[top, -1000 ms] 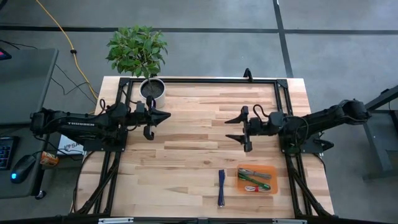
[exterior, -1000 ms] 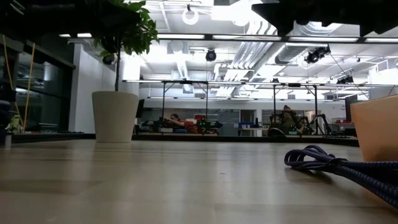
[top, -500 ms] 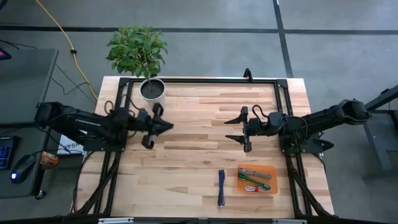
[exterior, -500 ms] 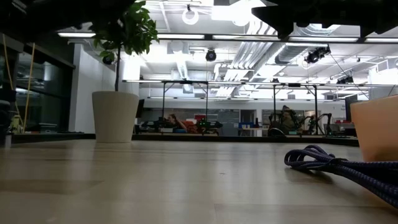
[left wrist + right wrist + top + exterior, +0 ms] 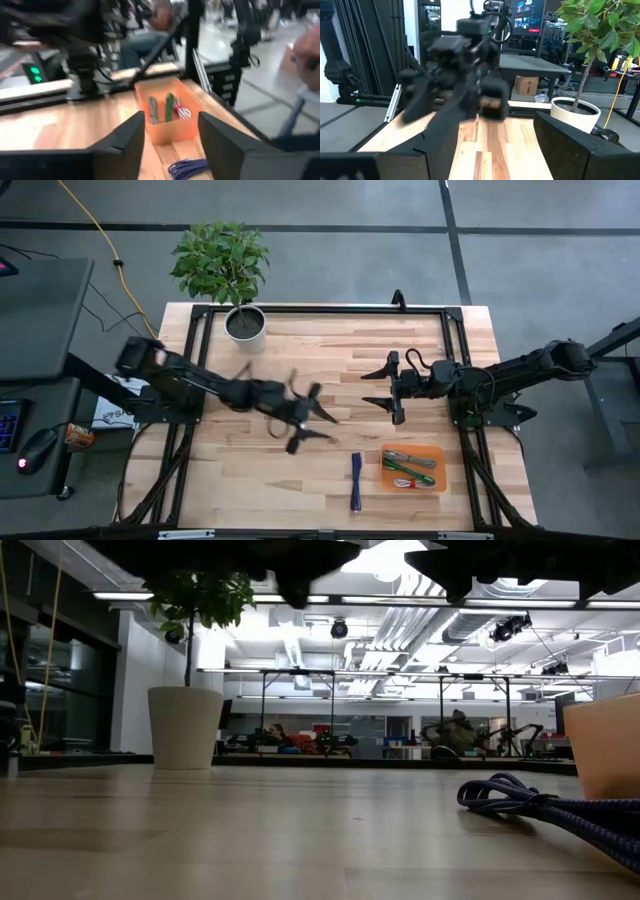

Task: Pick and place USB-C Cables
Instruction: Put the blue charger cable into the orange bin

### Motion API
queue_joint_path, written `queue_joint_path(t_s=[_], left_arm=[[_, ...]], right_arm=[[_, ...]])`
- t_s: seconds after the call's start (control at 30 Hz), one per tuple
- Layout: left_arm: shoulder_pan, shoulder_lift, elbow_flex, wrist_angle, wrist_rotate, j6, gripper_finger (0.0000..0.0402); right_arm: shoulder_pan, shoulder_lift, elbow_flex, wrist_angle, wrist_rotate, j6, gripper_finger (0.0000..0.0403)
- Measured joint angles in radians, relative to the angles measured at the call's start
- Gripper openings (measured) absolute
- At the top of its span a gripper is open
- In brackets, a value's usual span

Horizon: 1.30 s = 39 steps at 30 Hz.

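Orange tray (image 5: 429, 452), dark blue cable (image 5: 355, 481), seemingly braided.

A grey concrete floor (image 5: 330, 240) surrounds the wooden tabletop (image 5: 320, 340), crossed by dark lines and a yellow cord (image 5: 95, 225). A potted plant (image 5: 225, 265) stands at the tabletop's far left corner. Beyond, bright ceiling lights (image 5: 300, 565), exposed ducts (image 5: 470, 625) and distant workbenches (image 5: 300, 745) fill a large hall.
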<state>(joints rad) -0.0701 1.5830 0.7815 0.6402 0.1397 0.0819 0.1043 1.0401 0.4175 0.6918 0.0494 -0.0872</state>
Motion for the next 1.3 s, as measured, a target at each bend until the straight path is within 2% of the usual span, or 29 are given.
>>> queue_joint_path(t_s=[0.2,0.43,0.67,0.83,1.2,1.3], left_arm=[[-0.050,0.243,0.229,-0.112,0.082,0.070,0.0211],[-0.092,0.464,0.438,-0.298,0.119,0.205,0.0215],[-0.111,0.629,0.579,-0.365,0.120,0.287,0.0212],[-0.123,0.682,0.646,-0.419,0.119,0.300,0.0212],[-0.131,0.694,0.652,-0.490,0.117,0.378,0.0212],[-0.135,0.709,0.650,-0.467,0.042,0.445,0.0212]], right_arm=[[0.000,0.000,0.000,0.000,0.000,0.000,0.0249],[0.000,0.000,0.000,-0.001,0.000,0.000,0.0249],[0.000,0.000,0.000,0.000,0.000,0.000,0.0249],[0.000,0.000,0.000,-0.004,0.000,0.000,0.0249],[0.000,0.000,0.000,-0.008,0.000,0.001,0.0249],[0.000,0.000,0.000,-0.008,0.000,0.001,0.0249]])
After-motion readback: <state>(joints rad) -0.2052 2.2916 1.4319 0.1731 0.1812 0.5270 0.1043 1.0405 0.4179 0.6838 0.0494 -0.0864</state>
